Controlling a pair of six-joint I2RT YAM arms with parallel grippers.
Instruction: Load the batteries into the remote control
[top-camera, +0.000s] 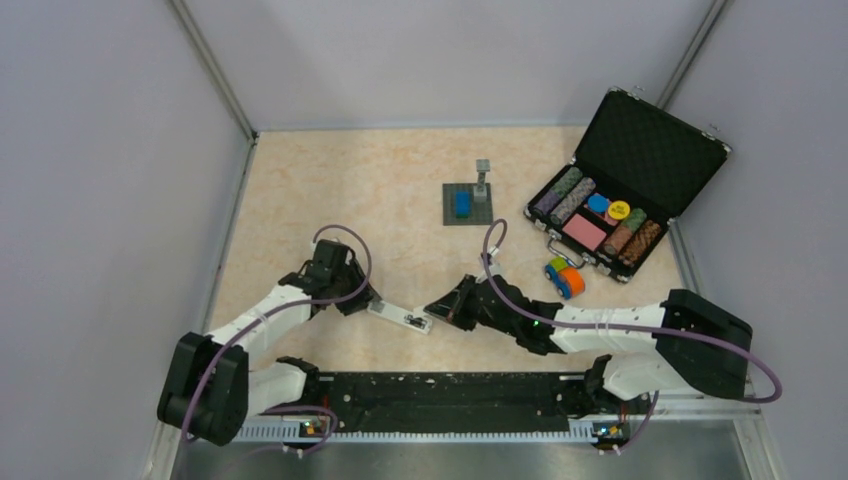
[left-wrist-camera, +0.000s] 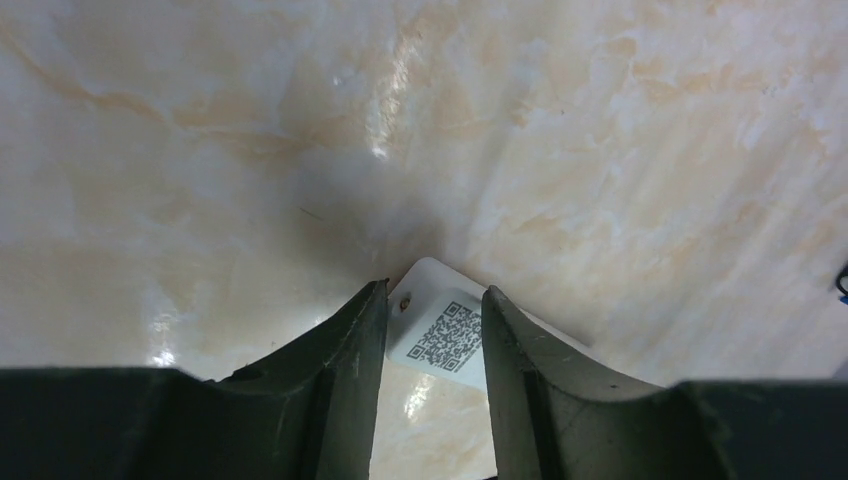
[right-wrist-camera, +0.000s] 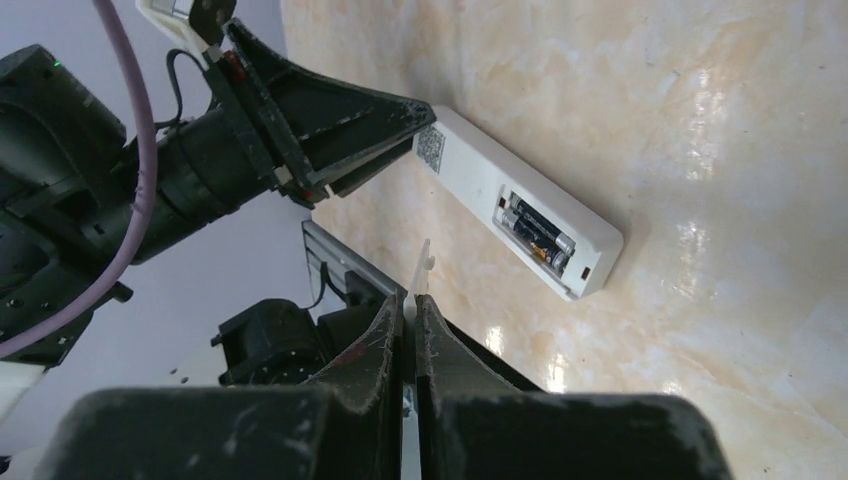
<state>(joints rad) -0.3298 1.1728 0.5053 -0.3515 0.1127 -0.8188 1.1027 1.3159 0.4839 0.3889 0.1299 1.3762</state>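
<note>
The white remote control (top-camera: 400, 318) lies back up on the table between my two grippers. In the right wrist view its recess is uncovered and the two dark batteries (right-wrist-camera: 538, 235) lie side by side inside the remote control (right-wrist-camera: 470, 170). My left gripper (top-camera: 362, 300) is part open round the remote's end that carries a QR sticker (left-wrist-camera: 447, 335), with a finger on each side (left-wrist-camera: 433, 300). My right gripper (top-camera: 432, 308) is shut on a thin white battery cover (right-wrist-camera: 423, 265), held on edge just short of the remote's other end (right-wrist-camera: 410, 300).
An open black poker chip case (top-camera: 620, 200) stands at the back right. A small colourful toy (top-camera: 565, 277) lies in front of it. A grey baseplate with a blue block (top-camera: 467, 203) sits at the back centre. The black base rail (top-camera: 440, 395) runs along the near edge.
</note>
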